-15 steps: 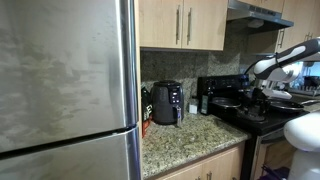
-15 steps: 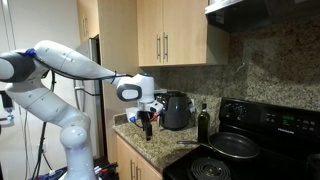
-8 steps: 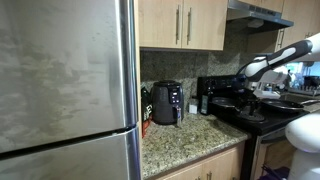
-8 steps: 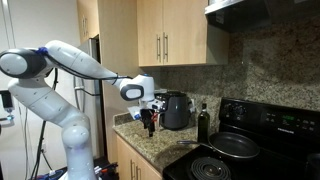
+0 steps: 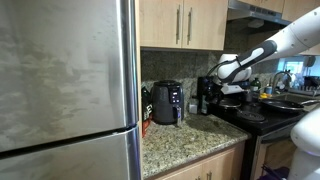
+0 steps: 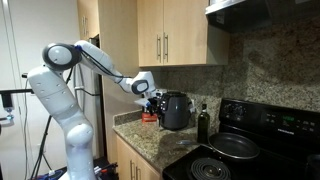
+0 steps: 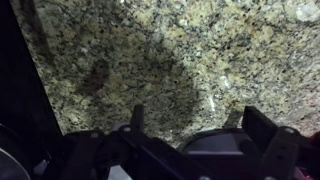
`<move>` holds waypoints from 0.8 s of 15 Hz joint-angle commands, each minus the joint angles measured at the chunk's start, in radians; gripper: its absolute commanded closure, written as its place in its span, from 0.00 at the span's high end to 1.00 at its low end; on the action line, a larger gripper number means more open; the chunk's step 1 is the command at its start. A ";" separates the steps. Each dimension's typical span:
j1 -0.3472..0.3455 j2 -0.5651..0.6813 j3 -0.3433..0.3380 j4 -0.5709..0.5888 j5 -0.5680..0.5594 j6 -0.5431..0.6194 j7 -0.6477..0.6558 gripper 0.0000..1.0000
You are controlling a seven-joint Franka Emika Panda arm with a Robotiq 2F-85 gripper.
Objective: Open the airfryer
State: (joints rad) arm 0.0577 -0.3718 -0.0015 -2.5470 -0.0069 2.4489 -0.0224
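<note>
The airfryer (image 5: 167, 102) is a small glossy black appliance standing on the granite counter against the back wall; it also shows in an exterior view (image 6: 177, 110). Its front drawer looks closed. My gripper (image 6: 153, 103) hovers above the counter just in front of the airfryer, close to it but not holding it, and shows beside it in an exterior view (image 5: 207, 93). In the wrist view my gripper (image 7: 200, 125) is open and empty, its two dark fingers (image 7: 262, 125) wide apart over speckled granite. It does not touch the handle.
A steel fridge (image 5: 65, 90) fills one side. A dark bottle (image 6: 203, 122) stands between the airfryer and the black stove (image 6: 270, 125), which carries a pan (image 6: 235, 147). An orange box (image 5: 146, 115) sits by the fridge. Wooden cabinets (image 6: 170, 35) hang above.
The arm has swung from near the counter's front edge in toward the airfryer. The airfryer has not moved.
</note>
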 commanded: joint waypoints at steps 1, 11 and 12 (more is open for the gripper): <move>-0.008 0.011 0.007 0.009 0.004 -0.003 -0.003 1.00; -0.058 0.230 0.112 0.075 -0.226 0.432 0.286 1.00; -0.066 0.262 0.115 0.094 -0.235 0.446 0.300 1.00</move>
State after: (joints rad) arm -0.0089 -0.1079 0.1140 -2.4514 -0.2423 2.8956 0.2784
